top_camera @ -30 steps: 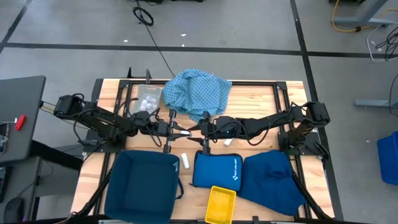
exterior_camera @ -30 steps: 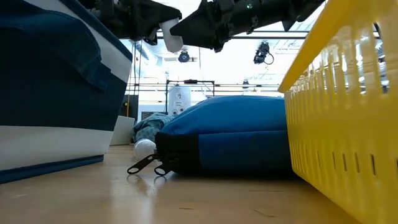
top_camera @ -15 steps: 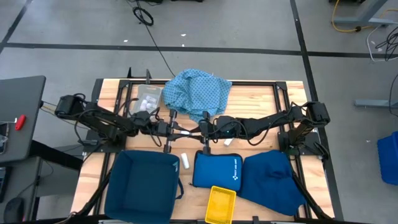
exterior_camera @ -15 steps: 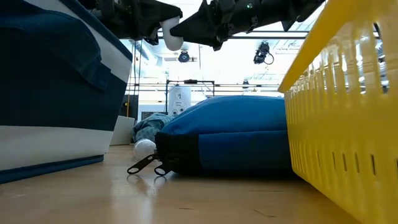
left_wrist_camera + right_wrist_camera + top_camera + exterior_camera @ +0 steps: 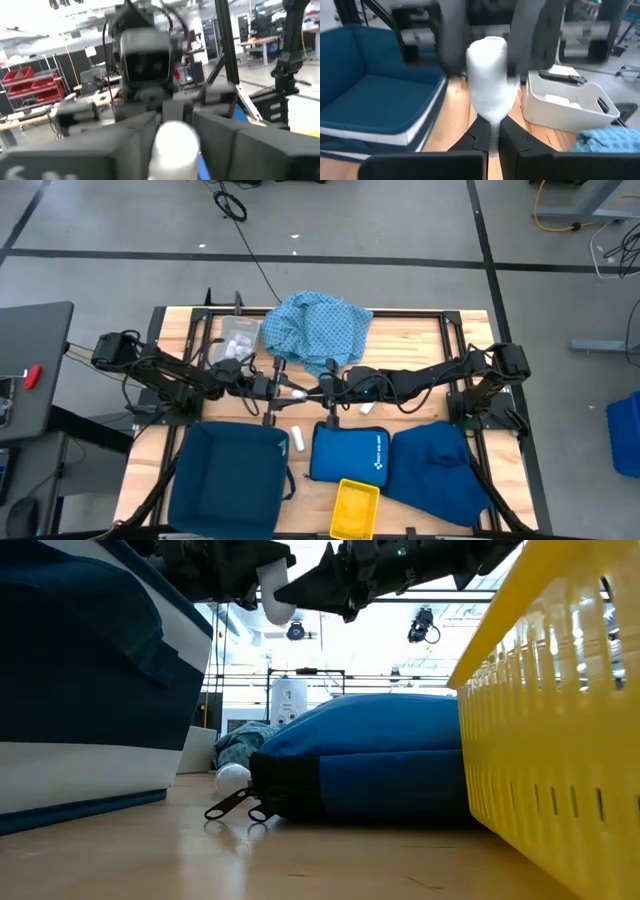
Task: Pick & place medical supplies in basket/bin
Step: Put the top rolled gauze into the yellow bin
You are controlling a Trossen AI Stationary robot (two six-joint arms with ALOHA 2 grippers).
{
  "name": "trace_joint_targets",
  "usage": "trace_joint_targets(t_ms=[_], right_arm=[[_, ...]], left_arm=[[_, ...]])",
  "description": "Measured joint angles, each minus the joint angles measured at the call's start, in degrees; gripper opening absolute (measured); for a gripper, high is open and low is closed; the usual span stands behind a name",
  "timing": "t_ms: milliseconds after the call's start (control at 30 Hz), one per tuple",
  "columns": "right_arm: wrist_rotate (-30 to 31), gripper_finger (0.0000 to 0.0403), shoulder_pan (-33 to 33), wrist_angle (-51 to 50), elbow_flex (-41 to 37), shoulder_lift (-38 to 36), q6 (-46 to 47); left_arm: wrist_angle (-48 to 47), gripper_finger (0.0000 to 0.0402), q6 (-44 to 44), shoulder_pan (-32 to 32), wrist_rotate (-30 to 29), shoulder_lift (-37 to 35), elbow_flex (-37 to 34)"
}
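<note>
High view: two grippers meet at one white roll (image 5: 298, 393), right gripper (image 5: 312, 392) pinching it.

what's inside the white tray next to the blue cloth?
The white tray holds a few small white packets. How many cannot be told: its near wall hides part of the inside in the right wrist view.

A grey concrete floor (image 5: 400, 220) crossed by dark tape lines (image 5: 300, 258) surrounded the pale wooden table (image 5: 420, 335), with a black cable (image 5: 232, 202) coiled nearby.
</note>
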Motion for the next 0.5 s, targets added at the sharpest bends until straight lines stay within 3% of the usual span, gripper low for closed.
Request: trace_joint_targets(t_ms=[300,500], right_arm=[[0.1,0.0013,0.3,-4.8,0.0,0.0,0.7],[-2.4,0.0013,2.3,-12.1,0.0,0.0,1.0]], left_arm=[[-0.6,0.0279,0.4,0.0,0.0,-2.3,0.0],[-1.6,0.0309,0.7,0.0,-0.3,-2.4,0.0]])
